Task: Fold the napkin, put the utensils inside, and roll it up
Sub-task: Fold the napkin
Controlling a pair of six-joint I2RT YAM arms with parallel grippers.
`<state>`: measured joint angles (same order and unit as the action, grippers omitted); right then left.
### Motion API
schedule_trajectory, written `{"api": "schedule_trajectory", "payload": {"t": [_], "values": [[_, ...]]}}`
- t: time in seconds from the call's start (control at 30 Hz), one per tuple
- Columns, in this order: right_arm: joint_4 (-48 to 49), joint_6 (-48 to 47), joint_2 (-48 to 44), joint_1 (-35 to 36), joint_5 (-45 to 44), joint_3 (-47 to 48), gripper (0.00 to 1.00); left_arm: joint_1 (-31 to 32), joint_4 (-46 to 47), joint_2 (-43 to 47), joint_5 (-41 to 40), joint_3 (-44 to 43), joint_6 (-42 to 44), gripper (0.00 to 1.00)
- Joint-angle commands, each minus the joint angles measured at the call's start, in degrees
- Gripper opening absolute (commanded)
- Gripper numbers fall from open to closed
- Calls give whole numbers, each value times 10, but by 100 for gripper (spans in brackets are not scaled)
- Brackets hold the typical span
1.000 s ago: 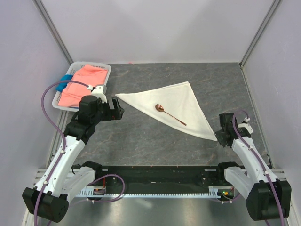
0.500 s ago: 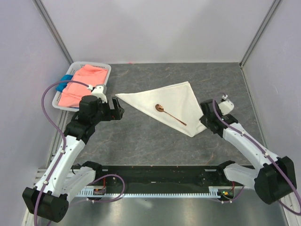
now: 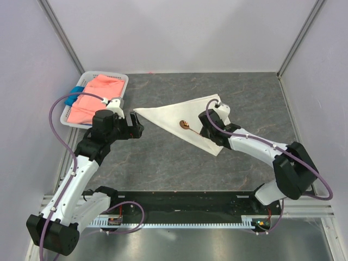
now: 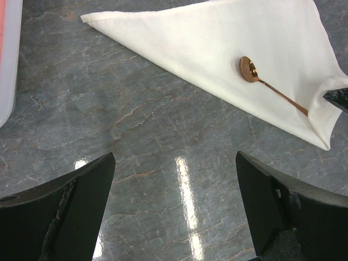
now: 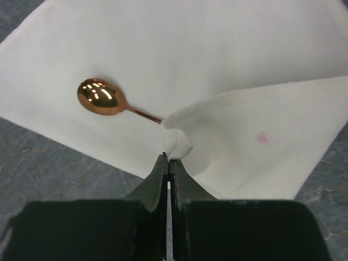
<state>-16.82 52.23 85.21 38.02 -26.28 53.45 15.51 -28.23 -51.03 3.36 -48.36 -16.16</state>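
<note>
The off-white napkin [image 3: 187, 111] lies on the dark stone table as a folded triangle. The copper spoon [image 3: 185, 124] rests on it, its bowl bare and only the end of the handle under a turned-over flap. My right gripper [image 3: 204, 127] is shut on the napkin's right corner [image 5: 176, 142], held over the spoon's handle [image 5: 144, 115]. In the right wrist view the spoon's bowl [image 5: 100, 98] sits just left of the pinched cloth. My left gripper [image 3: 138, 126] hangs open near the napkin's left tip [image 4: 89, 17], holding nothing; the left wrist view shows bare table between its fingers [image 4: 87, 185].
At the back left stands a white basket [image 3: 123, 80] with a salmon-pink cloth [image 3: 95, 98] and a blue cloth [image 3: 76, 93]. Grey walls enclose the table on three sides. The right arm stretches across the table's right half.
The right arm has swung from the table's right edge leftward, dragging the napkin's right corner over the spoon's handle. The left arm has stayed still.
</note>
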Motion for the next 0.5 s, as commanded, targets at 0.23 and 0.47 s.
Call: {"api": "schedule_trajectory", "payload": {"t": [0.23, 0.47], "values": [[95, -48, 83, 34, 58, 71, 0, 1, 15, -5, 6, -2, -9, 100], [102, -63, 104, 45, 71, 85, 0, 0, 16, -6, 5, -2, -9, 100]]}}
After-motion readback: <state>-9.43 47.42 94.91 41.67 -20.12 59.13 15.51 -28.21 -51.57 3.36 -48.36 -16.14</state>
